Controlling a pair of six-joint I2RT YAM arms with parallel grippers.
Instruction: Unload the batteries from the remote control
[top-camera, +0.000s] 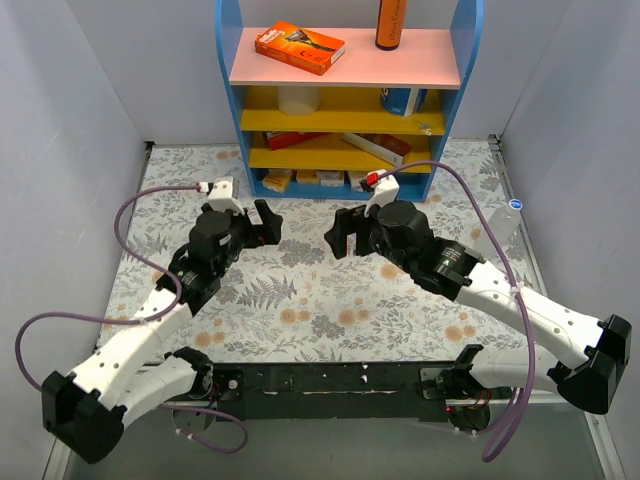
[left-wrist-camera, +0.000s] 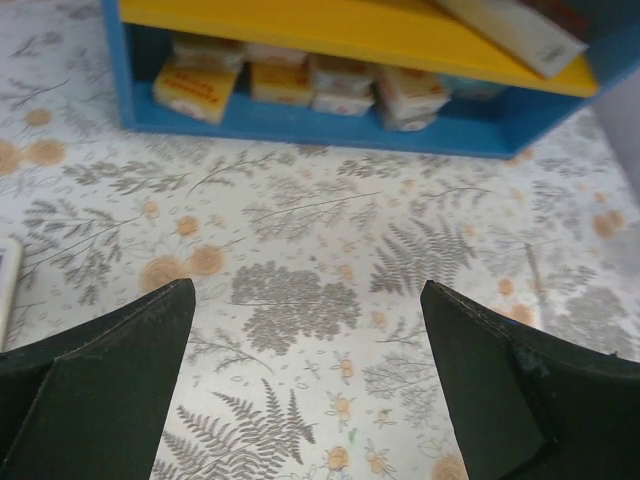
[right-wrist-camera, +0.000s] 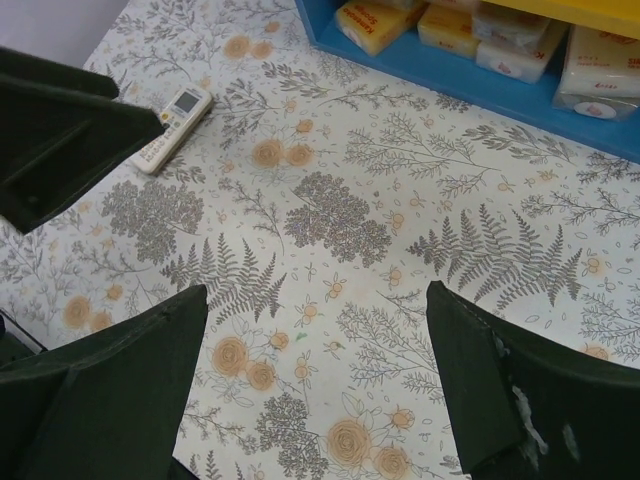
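Centre of the overhead frame: left gripper and right gripper facing each other high over the floral tablecloth, near but not touching. Jaws spread wide on both, holding nothing. Same in the wrist frames, with only bare cloth between the dark fingers of the left and between the fingers of the right.

Find the remote control in the upper left of the right wrist frame. Pale and slim, lying flat on the cloth with its small screen and buttons facing up, angled toward the upper right. Near end tucked behind a dark finger of the left gripper. Cannot make it out in the overhead frame. Pale sliver at the left edge of the left wrist frame, possibly the same remote, though too little shows to tell.

Along the top of the overhead frame, a blue shelf unit with yellow packets on its bottom level. At the right edge of the cloth, a clear bottle.
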